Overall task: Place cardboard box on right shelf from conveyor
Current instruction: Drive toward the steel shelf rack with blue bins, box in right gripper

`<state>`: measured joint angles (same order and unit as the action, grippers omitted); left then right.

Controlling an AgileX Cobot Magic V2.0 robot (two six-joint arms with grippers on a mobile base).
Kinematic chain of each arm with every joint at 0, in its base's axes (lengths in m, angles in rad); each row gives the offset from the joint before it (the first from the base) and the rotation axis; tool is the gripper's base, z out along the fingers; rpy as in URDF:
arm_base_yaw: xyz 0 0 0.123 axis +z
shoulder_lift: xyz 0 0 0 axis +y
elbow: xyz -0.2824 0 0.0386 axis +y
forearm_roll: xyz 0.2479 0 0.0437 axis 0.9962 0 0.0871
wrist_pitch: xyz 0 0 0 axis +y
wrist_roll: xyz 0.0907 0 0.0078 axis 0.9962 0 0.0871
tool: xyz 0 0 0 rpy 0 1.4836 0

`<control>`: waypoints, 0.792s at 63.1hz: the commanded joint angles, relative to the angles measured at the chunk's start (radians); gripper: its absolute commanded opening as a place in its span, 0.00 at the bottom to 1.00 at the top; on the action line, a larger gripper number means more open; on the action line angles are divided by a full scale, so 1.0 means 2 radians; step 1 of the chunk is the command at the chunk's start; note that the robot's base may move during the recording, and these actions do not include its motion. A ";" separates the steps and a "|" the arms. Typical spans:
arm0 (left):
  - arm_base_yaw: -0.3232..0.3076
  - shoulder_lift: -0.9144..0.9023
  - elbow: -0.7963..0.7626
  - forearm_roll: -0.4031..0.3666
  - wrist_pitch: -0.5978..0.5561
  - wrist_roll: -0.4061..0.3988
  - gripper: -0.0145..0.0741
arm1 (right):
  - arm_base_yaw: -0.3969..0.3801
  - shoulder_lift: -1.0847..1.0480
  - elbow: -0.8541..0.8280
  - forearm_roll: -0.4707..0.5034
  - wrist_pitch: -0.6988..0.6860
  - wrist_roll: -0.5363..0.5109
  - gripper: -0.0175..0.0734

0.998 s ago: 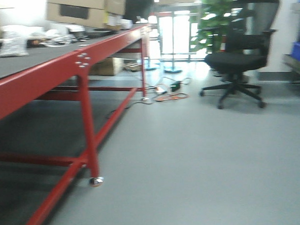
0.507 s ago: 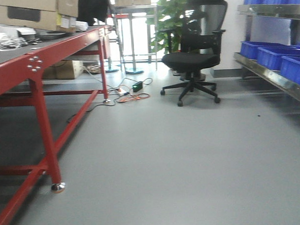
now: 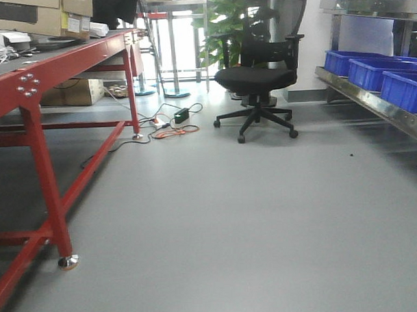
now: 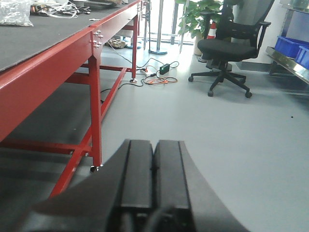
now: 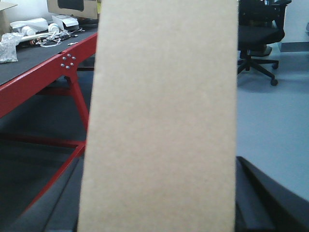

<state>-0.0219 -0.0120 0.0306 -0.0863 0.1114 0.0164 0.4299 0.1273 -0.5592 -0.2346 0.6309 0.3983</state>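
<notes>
Right gripper (image 5: pixel 161 210): clamped on the cardboard box (image 5: pixel 161 116), which stands upright between its dark fingers (image 5: pixel 270 198) and fills the middle of the wrist view; we cannot see how deep the grip sits
Left gripper (image 4: pixel 153 164): fingers pressed flat together on nothing, pointing low over the grey floor (image 3: pixel 252 216)
Slip risk: we judge the box's smooth sides give little to bite on, so a jolt from the base or a quick swing of the arm could let it tilt or slide out
Blind spot: the box hides the middle of the right wrist camera's view, so we could misjudge height on the approach
Red table (image 3: pixel 28 87): close on our left; a wide turn could clip its leg
Cables (image 3: pixel 170 126): loose on the floor past the table; wheels could snag them if we drift left
Office chair (image 3: pixel 257 79): mid-room, near any straight path forward
Shelf (image 3: pixel 371 102): along the right wall, well apart from the box, with blue bins (image 3: pixel 370 71) sitting on it; brought in low, the box could catch the steel front lip, and set down blind it could land on a bin
</notes>
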 commanded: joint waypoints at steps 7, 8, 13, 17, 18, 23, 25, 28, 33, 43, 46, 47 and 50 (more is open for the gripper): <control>0.000 -0.007 -0.001 -0.002 -0.042 -0.003 0.03 | -0.003 0.008 -0.013 -0.013 -0.050 -0.004 0.37; 0.000 -0.007 -0.001 -0.002 -0.042 -0.003 0.03 | -0.003 0.008 -0.013 -0.013 -0.050 -0.004 0.37; 0.002 -0.007 -0.001 -0.002 -0.042 -0.003 0.03 | -0.003 0.008 -0.013 -0.013 -0.050 -0.004 0.37; 0.009 -0.007 -0.001 -0.002 -0.042 -0.003 0.03 | -0.003 0.008 -0.013 -0.013 -0.050 -0.004 0.37; 0.010 -0.007 -0.001 -0.002 -0.042 -0.003 0.03 | -0.003 0.008 -0.013 -0.013 -0.050 -0.004 0.37; 0.018 -0.007 -0.001 -0.002 -0.042 -0.003 0.03 | -0.003 0.008 -0.013 -0.013 -0.050 -0.004 0.37; 0.021 -0.007 -0.001 -0.002 -0.042 -0.003 0.03 | -0.003 0.008 -0.013 -0.013 -0.050 -0.004 0.37; 0.020 -0.007 -0.001 -0.002 -0.042 -0.003 0.03 | -0.003 0.008 -0.013 -0.013 -0.050 -0.004 0.37; 0.020 -0.007 -0.001 -0.002 -0.042 -0.003 0.03 | -0.003 0.008 -0.013 -0.013 -0.050 -0.004 0.37; 0.020 -0.007 -0.001 -0.002 -0.042 -0.003 0.03 | -0.003 0.008 -0.013 -0.013 -0.050 -0.004 0.37; 0.020 -0.007 -0.001 -0.002 -0.042 -0.003 0.03 | -0.003 0.008 -0.013 -0.013 -0.050 -0.004 0.37; 0.019 -0.007 -0.001 -0.002 -0.042 -0.003 0.03 | -0.003 0.008 -0.013 -0.013 -0.050 -0.004 0.37; 0.019 -0.007 -0.001 -0.002 -0.042 -0.003 0.03 | -0.003 0.008 -0.013 -0.013 -0.050 -0.004 0.37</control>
<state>0.0179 -0.0120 0.0306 -0.0863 0.1114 0.0164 0.4299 0.1273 -0.5592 -0.2346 0.6309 0.3983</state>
